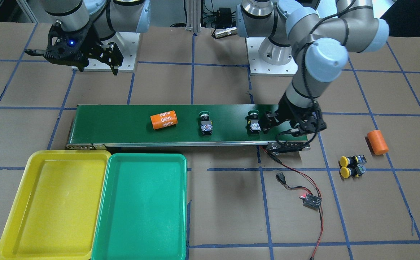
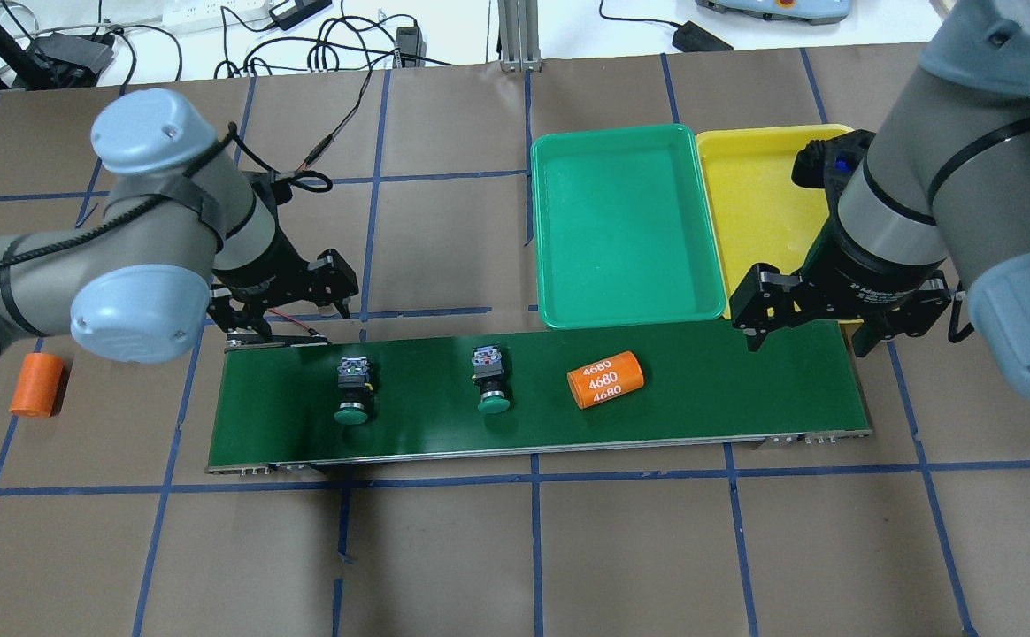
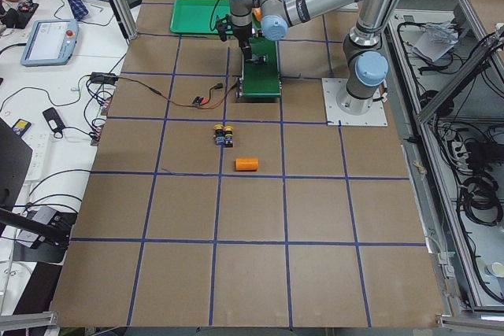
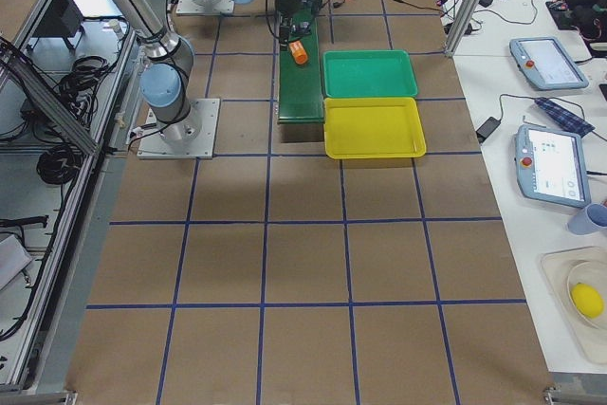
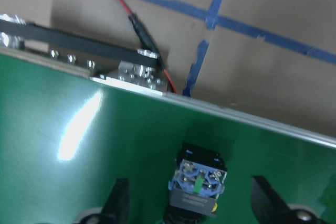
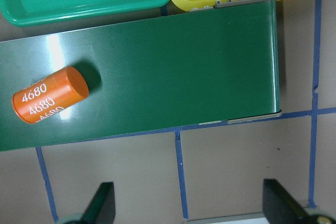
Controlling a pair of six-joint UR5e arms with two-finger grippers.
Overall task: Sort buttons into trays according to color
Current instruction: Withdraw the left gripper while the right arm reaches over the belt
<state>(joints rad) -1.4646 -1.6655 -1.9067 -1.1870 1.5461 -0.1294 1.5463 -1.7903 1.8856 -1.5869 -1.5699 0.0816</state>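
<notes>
i had the left gripper (image 2: 289,301) spread wide and empty above the end green button (image 2: 354,385) on the belt (image 2: 727,398), lined up to straddle it. the right gripper (image 2: 809,329) hung open, holding nothing, near the green tray (image 2: 621,133) and yellow tray (image 2: 745,141).

numbered orange cylinder (image 1: 163,120) lies on conveyor belt (image 1: 123,126); circuit board (image 1: 311,200) nearby.

Two buttons (image 2: 355,389), cylinder (image 2: 604,379) on belt (image 2: 745,389) — trays (image 2: 621,221) abreast beside it; other buttons (image 1: 350,166) beside second cylinder (image 1: 377,142).
</notes>
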